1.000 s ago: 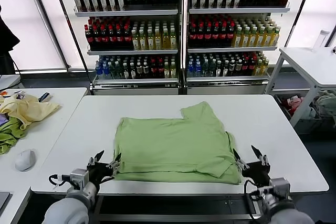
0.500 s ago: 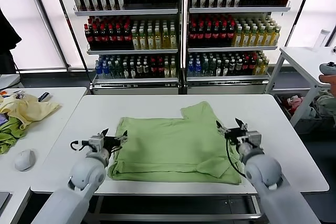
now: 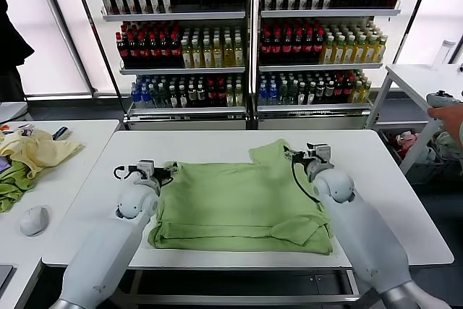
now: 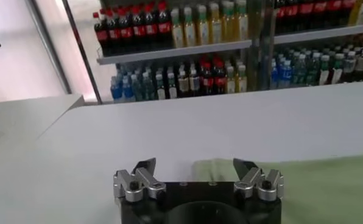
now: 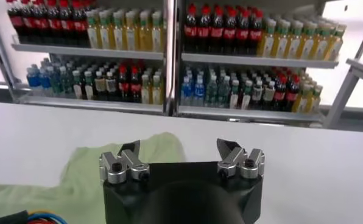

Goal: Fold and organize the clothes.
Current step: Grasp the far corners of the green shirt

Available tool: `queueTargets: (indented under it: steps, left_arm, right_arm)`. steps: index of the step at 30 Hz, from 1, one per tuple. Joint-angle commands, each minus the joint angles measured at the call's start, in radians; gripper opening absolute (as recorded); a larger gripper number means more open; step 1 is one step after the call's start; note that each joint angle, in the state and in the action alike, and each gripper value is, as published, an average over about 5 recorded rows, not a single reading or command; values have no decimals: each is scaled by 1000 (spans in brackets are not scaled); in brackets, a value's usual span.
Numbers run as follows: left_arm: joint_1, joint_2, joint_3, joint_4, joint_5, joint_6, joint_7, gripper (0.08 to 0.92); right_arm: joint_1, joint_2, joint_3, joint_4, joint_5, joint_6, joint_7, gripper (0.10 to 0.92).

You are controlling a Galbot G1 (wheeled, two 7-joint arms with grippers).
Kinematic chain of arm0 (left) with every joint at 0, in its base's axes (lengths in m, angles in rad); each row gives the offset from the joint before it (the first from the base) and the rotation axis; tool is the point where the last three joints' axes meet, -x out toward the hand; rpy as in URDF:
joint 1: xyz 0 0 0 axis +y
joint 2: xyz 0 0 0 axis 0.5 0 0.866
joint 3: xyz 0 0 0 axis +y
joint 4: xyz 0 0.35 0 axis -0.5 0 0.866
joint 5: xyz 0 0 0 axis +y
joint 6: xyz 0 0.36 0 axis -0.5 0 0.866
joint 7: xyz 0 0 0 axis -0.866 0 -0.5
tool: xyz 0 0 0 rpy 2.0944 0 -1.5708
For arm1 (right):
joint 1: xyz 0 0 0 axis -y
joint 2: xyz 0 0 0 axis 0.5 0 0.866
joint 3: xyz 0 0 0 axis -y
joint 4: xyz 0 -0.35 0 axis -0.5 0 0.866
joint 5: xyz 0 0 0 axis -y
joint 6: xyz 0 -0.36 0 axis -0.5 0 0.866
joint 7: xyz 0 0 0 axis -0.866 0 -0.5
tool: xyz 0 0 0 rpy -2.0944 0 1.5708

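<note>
The light green shirt (image 3: 239, 204) lies partly folded in the middle of the white table (image 3: 376, 179), with a flap sticking out at its far right. My left gripper (image 3: 165, 171) is open and empty just above the shirt's far left corner; the shirt's edge shows between its open jaws in the left wrist view (image 4: 327, 182). My right gripper (image 3: 295, 154) is open and empty at the far right flap, which shows under it in the right wrist view (image 5: 78, 176).
Shelves of bottles (image 3: 246, 34) stand behind the table. A side table (image 3: 65, 179) on the left holds a pale yellow cloth (image 3: 36, 151), a darker green cloth (image 3: 13, 186) and a white mouse (image 3: 33, 220). Another white table (image 3: 434, 88) stands at the right.
Both arms have moved from the table's near edge along the shirt's sides to its far corners. Both grippers stayed open and empty. The shirt has not moved.
</note>
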Motion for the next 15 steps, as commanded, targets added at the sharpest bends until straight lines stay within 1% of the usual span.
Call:
queueTargets:
  steps: [1,7,9,11,15]
  left_arm:
    - [-79,-25,25,118,-57,30,34,823]
    - [-59,-10,31,91,-74,30,64,823]
    - [-55,-8,32,87,-74,28,72,808]
    - [-50,-6,33,83,-74,28,78,777]
    - [-37,0,34,71,-79,31,89,663]
  right_arm:
    - [112,88,-25,-244,9,-3,-8,823]
    - [110,107,-16,-271,12,-2,-22,820]
    - [111,111,-16,-281,18,-3,-30,806]
    - [111,115,-17,-287,21,-3,-37,767]
    - [108,116,-23,-286,22,-3,-53,655]
